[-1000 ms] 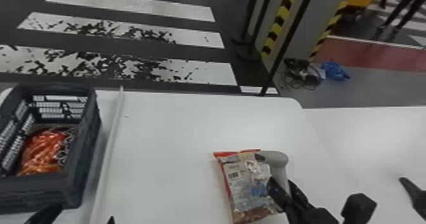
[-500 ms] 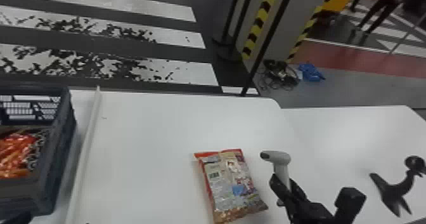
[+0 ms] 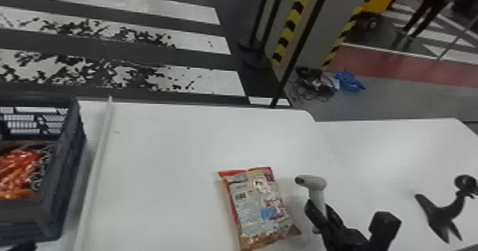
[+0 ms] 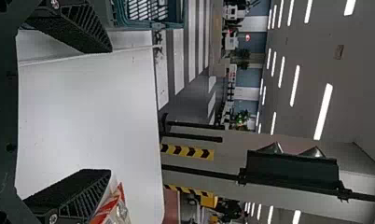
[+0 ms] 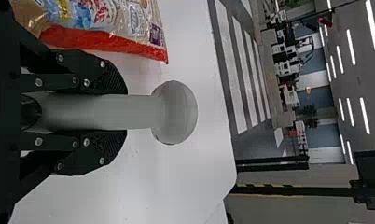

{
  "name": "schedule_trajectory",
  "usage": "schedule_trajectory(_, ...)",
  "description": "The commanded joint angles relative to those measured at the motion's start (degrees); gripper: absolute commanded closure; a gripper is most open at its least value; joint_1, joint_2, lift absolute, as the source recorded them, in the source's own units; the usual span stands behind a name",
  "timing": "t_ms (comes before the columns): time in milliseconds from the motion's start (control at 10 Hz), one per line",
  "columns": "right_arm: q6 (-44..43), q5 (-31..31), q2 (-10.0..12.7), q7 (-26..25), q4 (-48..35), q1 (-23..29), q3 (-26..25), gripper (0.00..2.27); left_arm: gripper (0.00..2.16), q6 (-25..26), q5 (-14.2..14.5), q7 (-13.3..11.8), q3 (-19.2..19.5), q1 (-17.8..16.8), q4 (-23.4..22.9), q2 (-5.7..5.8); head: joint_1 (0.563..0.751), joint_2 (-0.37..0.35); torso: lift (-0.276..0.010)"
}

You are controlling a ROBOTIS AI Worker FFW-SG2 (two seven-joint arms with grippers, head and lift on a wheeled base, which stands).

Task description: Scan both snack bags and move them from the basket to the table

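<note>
We have one snack bag point(image 3: 259, 204) lying on the desk point(image 3: 170, 161). Just right of that bag, our right gripper point(image 3: 322, 211) has its fingers pinching the scanner point(image 3: 314, 182). Well left of it sits the basket point(image 3: 65, 182), another snack bag point(image 3: 17, 172) inside; our left gripper point(image 3: 25, 246), also left, spreads its fingers.

I'm watching a white tabletop point(image 3: 170, 150) that's holding the dark basket point(image 3: 65, 190) on the left, a pale strip point(image 3: 95, 168) running alongside, a flat-lying snack bag point(image 3: 259, 207), and, far right, a black stand point(image 3: 442, 214).
</note>
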Motion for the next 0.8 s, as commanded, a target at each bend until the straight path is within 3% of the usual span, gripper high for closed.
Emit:
schedule_trajectory(0, -2.65, 1.39, -1.58, -0.01, 3.65, -1.63, 0.25, 2.25, 0.07, 0.0, -0.18, 0.0, 0.06, 0.37, -0.21, 0.0, 0.695, -0.35, -0.098)
schedule_trajectory(200, -3.0, 2.18, -3.95, 0.08, 7.08, -3.13, 0.86, 2.15, 0.07, 0.0, -0.53, 0.0, 0.15, 0.72, -0.3, 0.0, 0.695, -0.35, -0.098)
schedule_trajectory(400, -3.0, 4.46, -4.57, 0.25, 9.54, -4.27, 1.3, 2.03, 0.07, 0.0, -0.62, 0.0, 0.06, 0.72, -0.21, -0.09, 0.695, -0.35, -0.098)
schedule_trajectory(500, -3.0, 4.55, -4.83, 0.25, 9.98, -4.36, 1.39, 1.41, 0.07, 0.0, -0.62, 0.0, 0.06, 0.55, -0.13, -0.17, 0.695, -0.35, -0.098)
schedule_trajectory(600, -3.17, 4.64, -5.01, 0.34, 9.98, -4.36, 1.3, 0.65, 0.07, 0.0, -0.71, -0.09, -0.03, 0.37, 0.05, -0.26, 0.695, -0.35, -0.098)
schedule_trajectory(700, -3.0, 4.46, -5.1, 0.6, 9.98, -4.36, 1.3, 0.14, 0.07, 0.18, -0.71, -0.09, -0.11, 0.2, 0.14, -0.35, 0.695, -0.35, -0.098)
